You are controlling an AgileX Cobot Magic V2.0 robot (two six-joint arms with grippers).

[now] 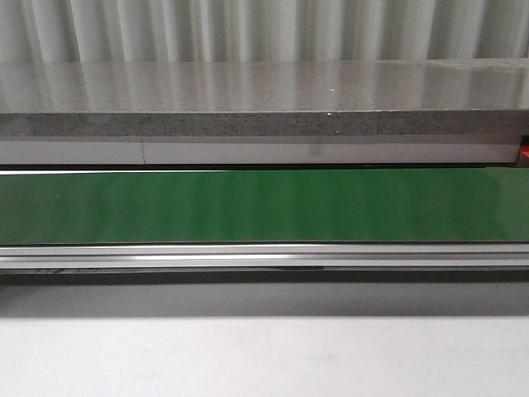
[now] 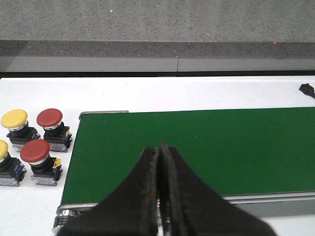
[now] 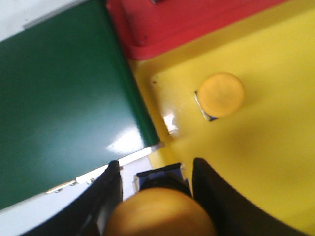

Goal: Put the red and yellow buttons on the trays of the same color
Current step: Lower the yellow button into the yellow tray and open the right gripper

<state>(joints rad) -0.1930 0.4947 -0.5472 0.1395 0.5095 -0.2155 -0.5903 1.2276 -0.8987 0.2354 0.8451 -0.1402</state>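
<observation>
Buttons sit in two places. Beside the near end of my green conveyor belt (image 2: 197,152), on the white counter (image 2: 29,211), stands a small cluster of them: a yellow button (image 2: 14,118) and a red button (image 2: 49,118) in the far row, a second red button (image 2: 35,150) in the near row, and another yellow button (image 2: 2,149) cut off by the frame edge. Each has a mushroom cap on a dark base. They stand close together, just off the belt's end, and well apart from my left gripper (image 2: 160,196). That gripper hangs over the belt's near edge with its two black fingers pressed together, nothing between them.

My right gripper (image 3: 155,196) has a yellow-capped button (image 3: 160,211) between its fingers; the cap fills the gap and the dark base shows just beyond it. The fingers stand on either side of it, but I cannot tell whether they press it. It is above the corner of the yellow tray (image 3: 266,162), right where the tray meets the belt's end. A further yellow button (image 3: 224,94) already lies inside this tray, apart from my gripper. The red tray (image 3: 187,22) lies just beside the yellow one, touching along one edge, also at the belt's end.

From the front view only the bare green belt (image 1: 264,207), its metal rail and a grey speckled ledge (image 1: 264,124) behind it show; neither gripper appears there.
</observation>
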